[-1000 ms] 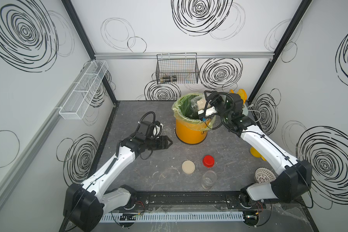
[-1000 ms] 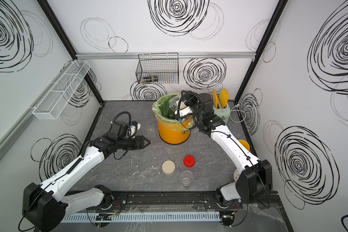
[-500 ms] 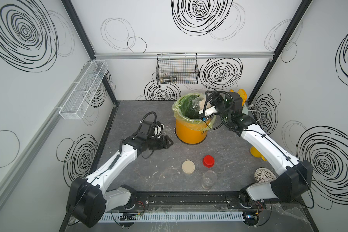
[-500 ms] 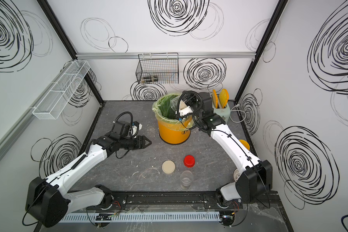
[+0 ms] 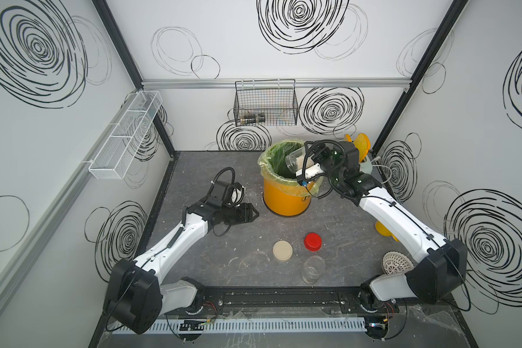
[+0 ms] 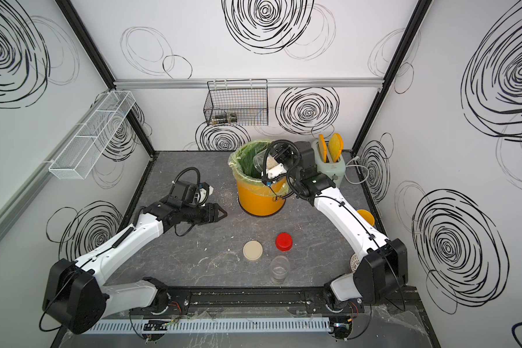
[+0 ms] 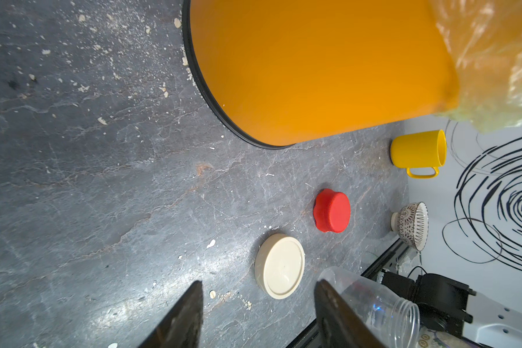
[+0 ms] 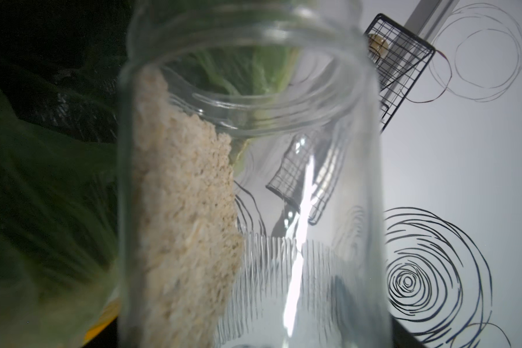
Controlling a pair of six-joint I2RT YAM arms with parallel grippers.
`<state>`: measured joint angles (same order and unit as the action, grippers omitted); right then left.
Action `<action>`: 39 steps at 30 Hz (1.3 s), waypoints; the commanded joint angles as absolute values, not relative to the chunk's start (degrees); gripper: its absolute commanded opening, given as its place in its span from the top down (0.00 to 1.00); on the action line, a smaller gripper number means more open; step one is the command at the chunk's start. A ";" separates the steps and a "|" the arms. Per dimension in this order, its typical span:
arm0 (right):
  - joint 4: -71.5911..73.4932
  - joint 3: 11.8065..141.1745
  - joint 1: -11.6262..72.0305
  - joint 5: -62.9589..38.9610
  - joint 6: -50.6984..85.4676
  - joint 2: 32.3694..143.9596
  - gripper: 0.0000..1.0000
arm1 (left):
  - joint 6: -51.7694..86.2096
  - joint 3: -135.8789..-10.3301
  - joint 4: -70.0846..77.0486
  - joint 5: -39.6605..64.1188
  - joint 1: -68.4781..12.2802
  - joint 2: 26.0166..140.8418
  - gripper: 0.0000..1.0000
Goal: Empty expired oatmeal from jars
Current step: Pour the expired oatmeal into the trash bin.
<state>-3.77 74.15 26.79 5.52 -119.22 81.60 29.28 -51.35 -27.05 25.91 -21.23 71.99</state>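
Right claw (image 5: 308,166) is clamped on the tilted jar (image 5: 293,162), lidless, mouth pointed down into the bin (image 5: 285,195). Oatmeal (image 8: 181,211) lies along the jar's lower wall, right up to the neck; the rest of the jar is clear. The bin is yellow with a green liner (image 5: 276,156); I cannot tell what is inside, too dark.

Left claw (image 5: 252,214) sits low over the desk (image 5: 223,265), just beside the bin on the left arm's side, jaws apart and holding nothing.

In front of the bin, toward the arm bases:
- red cap (image 5: 312,241), off its jar, on the desk
- beige lid (image 5: 282,250), flat on the desk beside the cap
- empty jar (image 5: 313,269), upright, open, nothing in it, nearest the bases

Oat crumbs (image 7: 103,75) are scattered on the desk around the bin's base.

Yellow cup (image 7: 416,149) is upright on the bin's right-arm side, contents hidden. Patterned bowl (image 7: 410,226) is farther from the bin, by the right arm's base. Wire basket (image 5: 265,105) hangs on the wall behind the bin, with a small dark item in it.
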 commanded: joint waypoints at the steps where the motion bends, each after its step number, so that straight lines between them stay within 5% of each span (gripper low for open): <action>1: 3.79 74.39 26.82 4.94 -151.70 81.30 0.73 | 28.11 -53.61 -26.72 26.37 -20.63 72.14 0.38; 23: 2.89 80.74 24.69 1.35 -148.21 83.69 0.75 | 28.72 -53.90 -25.60 27.99 -20.26 70.91 0.36; 39: 1.32 82.80 23.58 -5.21 -121.95 85.91 0.77 | 28.23 -54.18 -26.15 28.47 -19.89 70.14 0.36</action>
